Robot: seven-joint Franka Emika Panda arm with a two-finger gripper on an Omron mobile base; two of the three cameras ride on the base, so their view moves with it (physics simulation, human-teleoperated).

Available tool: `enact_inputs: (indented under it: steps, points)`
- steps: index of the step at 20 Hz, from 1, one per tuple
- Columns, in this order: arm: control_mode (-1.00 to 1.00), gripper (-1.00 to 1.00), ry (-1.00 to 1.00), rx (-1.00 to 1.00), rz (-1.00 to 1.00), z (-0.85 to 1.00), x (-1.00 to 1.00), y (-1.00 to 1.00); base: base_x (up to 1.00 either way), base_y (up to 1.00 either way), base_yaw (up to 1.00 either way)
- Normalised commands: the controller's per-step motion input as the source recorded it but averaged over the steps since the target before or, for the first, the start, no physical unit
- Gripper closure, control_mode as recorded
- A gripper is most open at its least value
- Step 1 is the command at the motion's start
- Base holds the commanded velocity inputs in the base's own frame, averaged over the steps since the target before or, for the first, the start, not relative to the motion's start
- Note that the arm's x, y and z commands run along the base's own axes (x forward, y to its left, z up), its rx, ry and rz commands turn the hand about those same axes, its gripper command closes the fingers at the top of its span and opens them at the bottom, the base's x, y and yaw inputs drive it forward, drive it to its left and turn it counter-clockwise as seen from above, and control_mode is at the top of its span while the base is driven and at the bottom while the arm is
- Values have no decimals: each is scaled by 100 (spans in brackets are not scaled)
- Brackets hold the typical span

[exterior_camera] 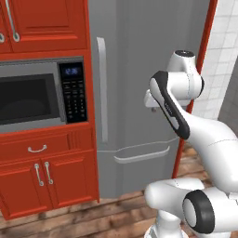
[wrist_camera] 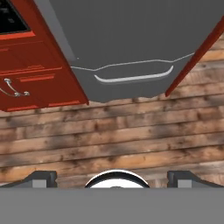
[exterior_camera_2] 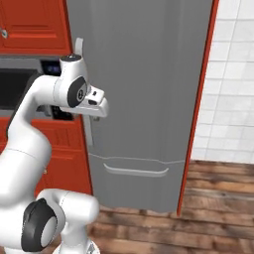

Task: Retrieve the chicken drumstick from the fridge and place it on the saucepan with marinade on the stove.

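Grey fridge (exterior_camera: 139,93) stands closed, so the inside is hidden; its top is cut off. To its left is the microwave (exterior_camera: 32,95). Near it, the hand (wrist_camera: 112,177) is spread wide, holding nothing.

Red wooden cabinets (exterior_camera: 44,179) with curved metal handles line the left wall. A black-fronted microwave (exterior_camera: 42,95) is built in between the upper and lower units. Floor of brown wood planks (wrist_camera: 118,135). White tiled wall (exterior_camera_2: 225,84) at right, evenly lit.
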Motion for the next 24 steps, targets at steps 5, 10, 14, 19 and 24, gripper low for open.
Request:
enact_inputs:
  steps: [5, 10, 14, 19, 24]
  points:
    - [100, -100, 0, 0, 0, 0, 0, 0, 19, 56, 3]
    - [100, -100, 0, 0, 0, 0, 0, 0, 19, 49, 5]
    - [100, -100, 0, 0, 0, 0, 0, 0, 41, 16, 3]
    - [100, -100, 0, 0, 0, 0, 0, 0, 5, 0, 0]
    - [-100, -100, -1, 0, 0, 0, 3, 1, 0, 0, 0]
